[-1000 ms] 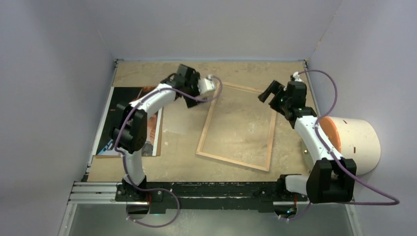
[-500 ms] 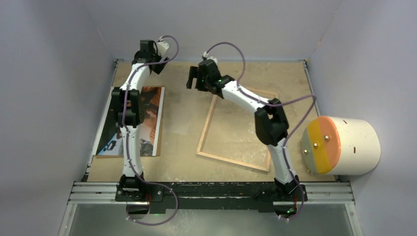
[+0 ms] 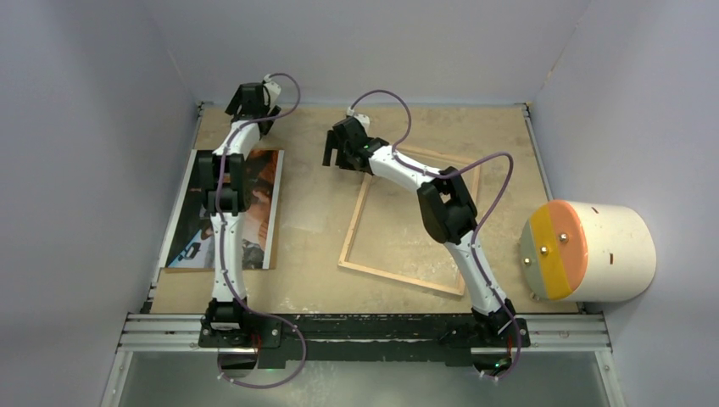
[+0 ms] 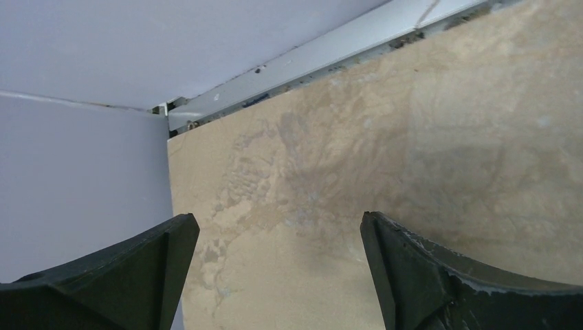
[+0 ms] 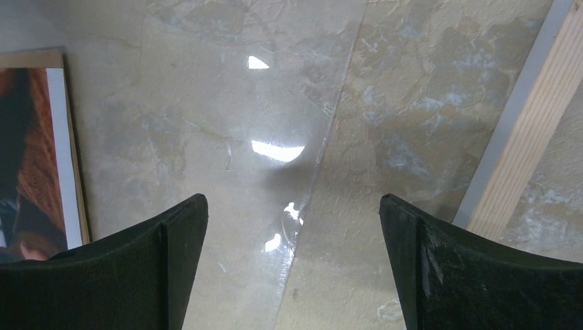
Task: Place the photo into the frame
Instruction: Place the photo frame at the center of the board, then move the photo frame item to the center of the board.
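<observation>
**Both arms swung left; photo lay outside the frame**

Over the last second I watched the left arm leave the frame's far left corner and stretch out to the far left corner of the table. The right arm crossed from the far right to the spot the left had quit.

The table [image 3: 314, 237] was a worn tan board. At its right edge a cream drum [image 3: 615, 250] lay on its side, showing an orange and yellow face. The frame [image 3: 356, 219] lay flat near the middle, wood side up and slightly skewed, with bare table showing through it. The photo [image 3: 261, 222] lay flat to its left, apart from it, on a brown board [image 5: 31, 58]. Between photo and frame a clear sheet [image 5: 227, 137] glinted.

The left gripper [image 4: 278, 234] hung over bare table, jaws spread wide and empty. The right gripper [image 5: 292, 213] hung over the sheet's edge, jaws likewise spread and holding nothing.
</observation>
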